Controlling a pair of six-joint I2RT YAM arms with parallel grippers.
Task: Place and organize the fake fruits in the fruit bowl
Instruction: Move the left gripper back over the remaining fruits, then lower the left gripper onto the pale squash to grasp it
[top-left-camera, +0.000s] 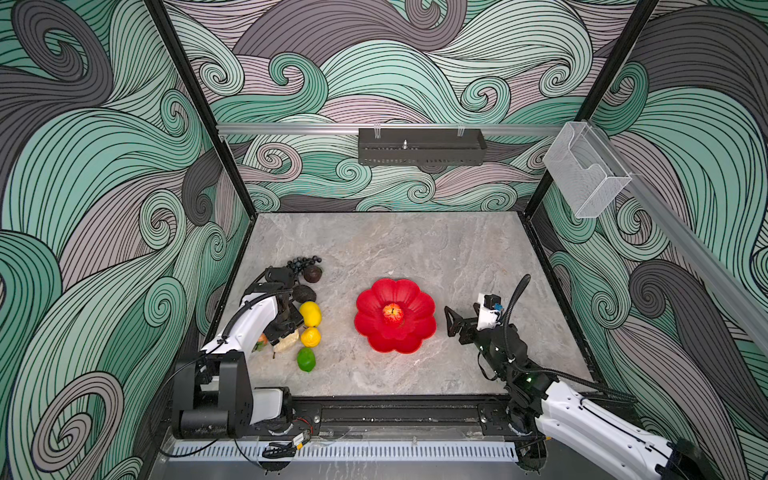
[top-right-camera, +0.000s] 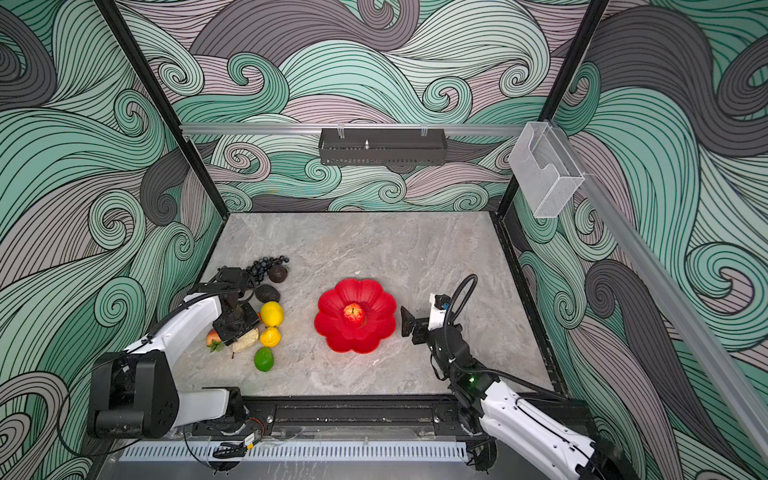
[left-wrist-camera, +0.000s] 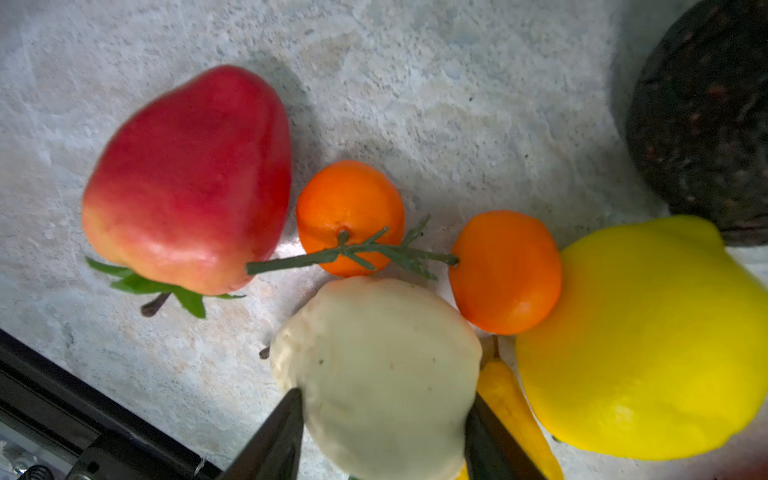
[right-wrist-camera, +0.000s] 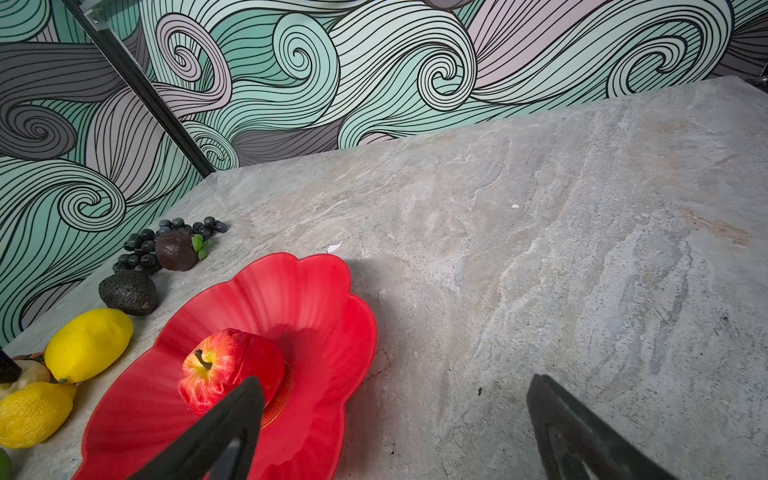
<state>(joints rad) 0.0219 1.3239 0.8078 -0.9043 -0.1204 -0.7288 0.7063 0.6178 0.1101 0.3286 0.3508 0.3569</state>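
My left gripper (left-wrist-camera: 386, 394) is closing on the beige pear (left-wrist-camera: 374, 365), one finger against each side; the pear (top-left-camera: 287, 343) lies on the table. Around it lie two stemmed oranges (left-wrist-camera: 349, 203), a red fruit with green leaves (left-wrist-camera: 191, 178), two lemons (top-left-camera: 310, 313), a lime (top-left-camera: 306, 359), an avocado (top-left-camera: 304, 293) and a grape bunch (top-left-camera: 303, 262). The red fruit bowl (top-left-camera: 376, 345) stands mid-table with a red apple (top-left-camera: 392, 313) at its centre. My right gripper (top-left-camera: 451, 322) stands open and empty just right of the bowl (right-wrist-camera: 316, 299), near the apple (right-wrist-camera: 224, 370).
A second dark round fruit (top-left-camera: 312, 273) lies beside the grapes. The fruit cluster sits close to the left wall and its black frame. A black tray (top-left-camera: 422, 147) hangs on the back rail and a pale wire-mesh box (top-left-camera: 584, 170) on the right rail.
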